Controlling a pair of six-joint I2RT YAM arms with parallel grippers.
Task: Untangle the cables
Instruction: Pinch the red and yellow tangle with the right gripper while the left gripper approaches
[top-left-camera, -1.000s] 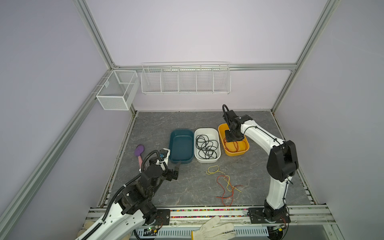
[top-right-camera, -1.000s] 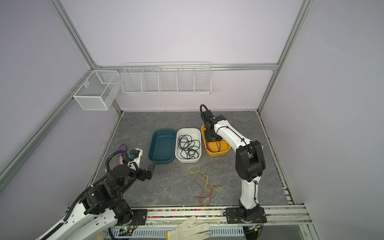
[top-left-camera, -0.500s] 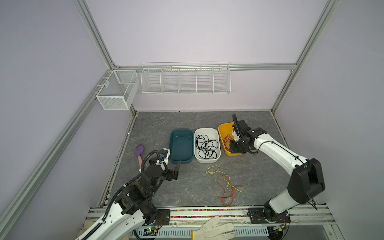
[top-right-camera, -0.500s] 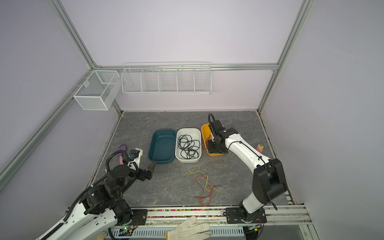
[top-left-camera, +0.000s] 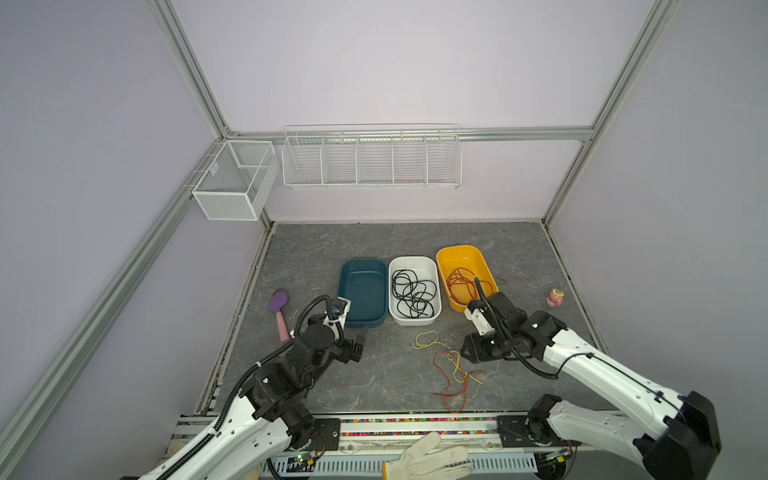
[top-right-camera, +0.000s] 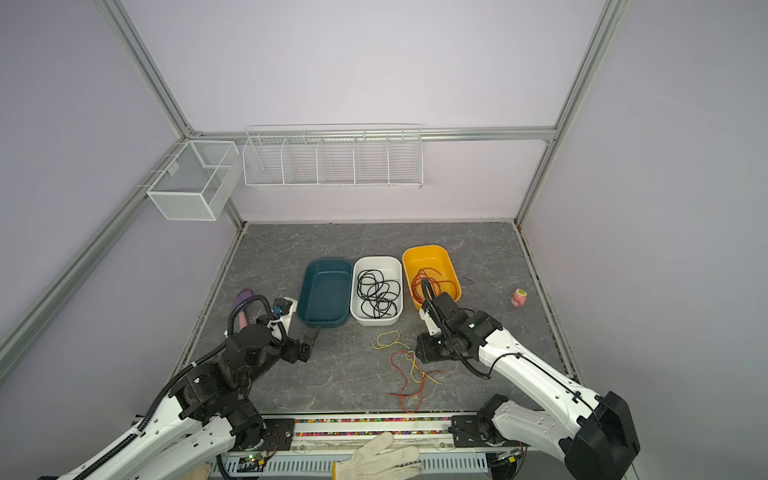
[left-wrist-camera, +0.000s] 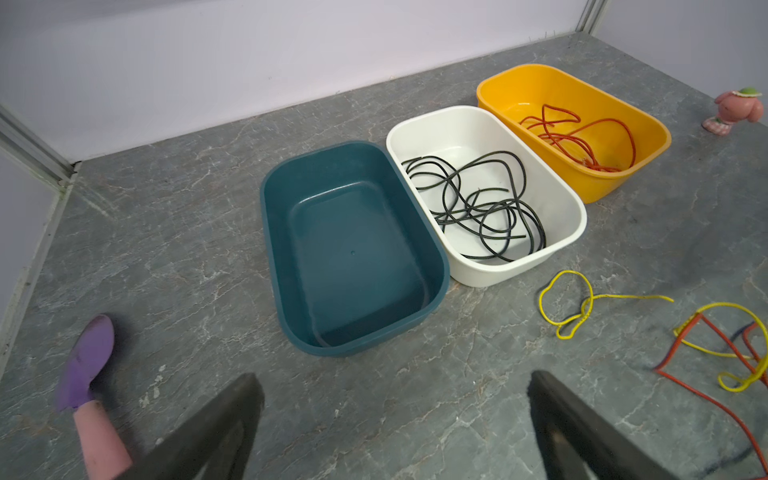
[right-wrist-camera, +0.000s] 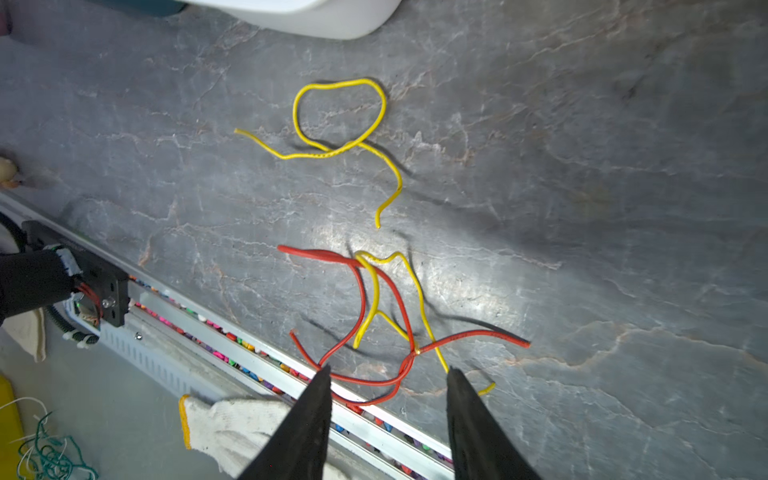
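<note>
The step in hand looks like the pick-up from the last tangle on the table (top-left-camera: 374, 245). In both top views that tangle lies at about 5 o'clock from the white bin (top-left-camera: 393, 286): a red cable (right-wrist-camera: 362, 291) and a yellow cable (right-wrist-camera: 419, 291) cross each other several times. A loose yellow cable (right-wrist-camera: 338, 83) lies apart from it, at 6 o'clock from the same bin. The black cables (left-wrist-camera: 478, 208) are already in the white bin, and another red one is in the orange bin (left-wrist-camera: 648, 124). The right claw (right-wrist-camera: 388, 369) hovers above the tangle with its jaws part-way apart and nothing between them. The left claw (left-wrist-camera: 395, 376) is spread wide and empty, well above the table at 6 o'clock from the empty teal bin (left-wrist-camera: 353, 249). To do this well, I would close on one colour only, near a free end such as the red tip that sticks out clear of the rest. I would avoid the tight crossing just ahead of the jaws, where a pinch would likely catch both strands. The lift should be slow and along the strand's own line so that it slides out without cinching a knot. The left claw could pin the yellow cable flat, or the whole bundle will probably rise together. I cannot tell whether the red is one strand or two.
</note>
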